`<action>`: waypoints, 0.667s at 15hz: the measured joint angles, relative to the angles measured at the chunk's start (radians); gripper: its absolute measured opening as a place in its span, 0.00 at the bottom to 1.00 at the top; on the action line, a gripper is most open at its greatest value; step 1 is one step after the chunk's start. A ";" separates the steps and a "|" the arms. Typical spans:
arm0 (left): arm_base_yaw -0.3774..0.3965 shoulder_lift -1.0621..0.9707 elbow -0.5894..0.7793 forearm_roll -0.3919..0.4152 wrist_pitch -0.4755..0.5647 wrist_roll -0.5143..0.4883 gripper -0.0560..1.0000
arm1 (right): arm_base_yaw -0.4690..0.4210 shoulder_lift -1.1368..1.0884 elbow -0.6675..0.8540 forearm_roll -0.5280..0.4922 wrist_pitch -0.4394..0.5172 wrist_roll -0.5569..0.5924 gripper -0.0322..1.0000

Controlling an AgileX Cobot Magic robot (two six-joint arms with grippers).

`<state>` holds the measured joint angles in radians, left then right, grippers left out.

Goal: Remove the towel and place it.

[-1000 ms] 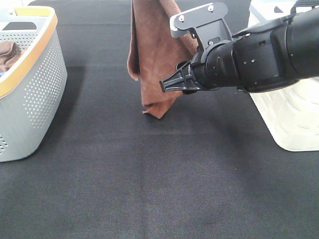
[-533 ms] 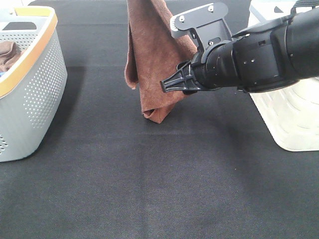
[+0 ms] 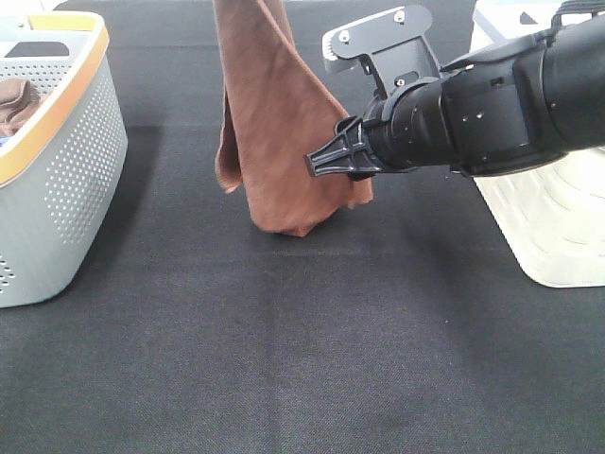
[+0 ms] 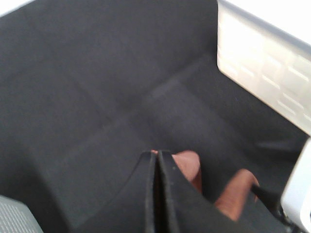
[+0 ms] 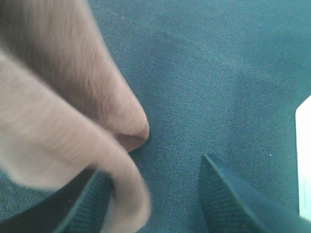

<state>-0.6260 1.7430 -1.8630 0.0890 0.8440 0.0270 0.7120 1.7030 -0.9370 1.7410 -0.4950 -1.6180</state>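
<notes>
You cannot see your left hand from the high camera. It is cut off above the top edge, and the towel (image 3: 274, 123) runs up out of the picture. The left wrist camera shows the left hand (image 4: 156, 160) with both jaws pressed flat together. Only two small reddish-brown bulges of the towel (image 4: 188, 164) show just past its tips. The pinch itself is hidden, but the cloth hangs straight down from that hand. That picture is soft, so you cannot make out the hem.

Your right hand (image 3: 331, 159) has its jaws well apart and clamps nothing. From above, its black tips overlap the towel's side edge, and the arm behind hides part of the cloth. In the right wrist view, blurred folds of the towel (image 5: 58, 97) lie ahead of the right hand (image 5: 153, 170) and to one side. One fold passes behind one finger (image 5: 82, 206), while the other finger (image 5: 233, 199) is bare over the tabletop (image 5: 218, 73).

You cannot tell whether the towel's lowest corner touches the tabletop (image 3: 284, 359) or hangs just above it. A grey basket (image 3: 66, 180) holding a dark cloth (image 3: 14, 102) stands well beyond the towel from the right hand. A white basket (image 3: 558, 227) sits beside that arm.
</notes>
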 joint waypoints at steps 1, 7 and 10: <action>0.000 -0.002 0.000 -0.017 0.005 -0.002 0.05 | 0.000 0.000 0.000 0.002 0.007 0.000 0.54; 0.000 -0.016 0.000 -0.120 -0.007 -0.002 0.05 | 0.000 0.000 0.000 0.004 0.093 -0.040 0.50; 0.000 -0.016 0.000 -0.154 -0.008 -0.002 0.05 | 0.000 0.000 0.001 0.004 0.147 -0.053 0.35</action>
<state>-0.6260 1.7270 -1.8630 -0.0650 0.8360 0.0250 0.7120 1.7030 -0.9360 1.7450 -0.3480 -1.6710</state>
